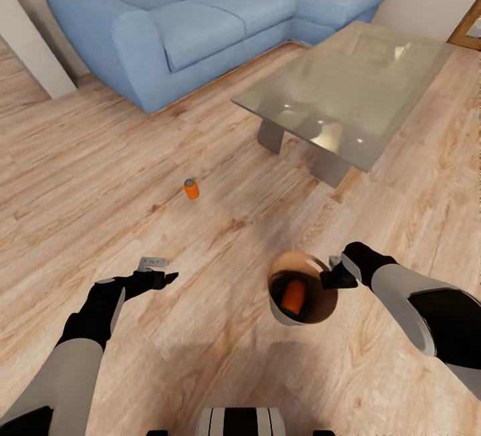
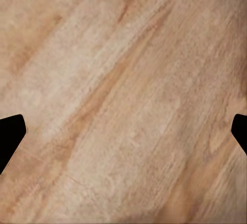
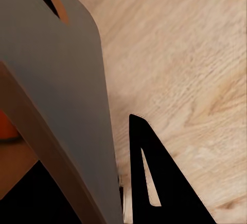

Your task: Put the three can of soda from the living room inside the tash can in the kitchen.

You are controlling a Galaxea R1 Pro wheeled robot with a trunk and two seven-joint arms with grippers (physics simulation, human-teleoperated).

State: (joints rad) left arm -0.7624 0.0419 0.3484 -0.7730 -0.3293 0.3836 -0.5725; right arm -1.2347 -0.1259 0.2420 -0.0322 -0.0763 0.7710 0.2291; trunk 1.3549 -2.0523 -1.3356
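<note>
Two soda cans we count: one (image 1: 293, 296) inside trash can (image 1: 314, 316), one (image 1: 192, 189) upright on wood floor (image 1: 100, 175), well beyond left gripper (image 1: 160, 270). Right gripper (image 1: 332, 274) pinches trash can rim, wall (image 3: 62, 90) between its fingers (image 3: 154, 183). Left fingers (image 2: 10, 136) spread wide, holding nothing. One glass coffee table (image 1: 347, 89), one blue sofa (image 1: 200, 15) farther off.

bright even light, glare on glass table (image 1: 347, 99)
</note>
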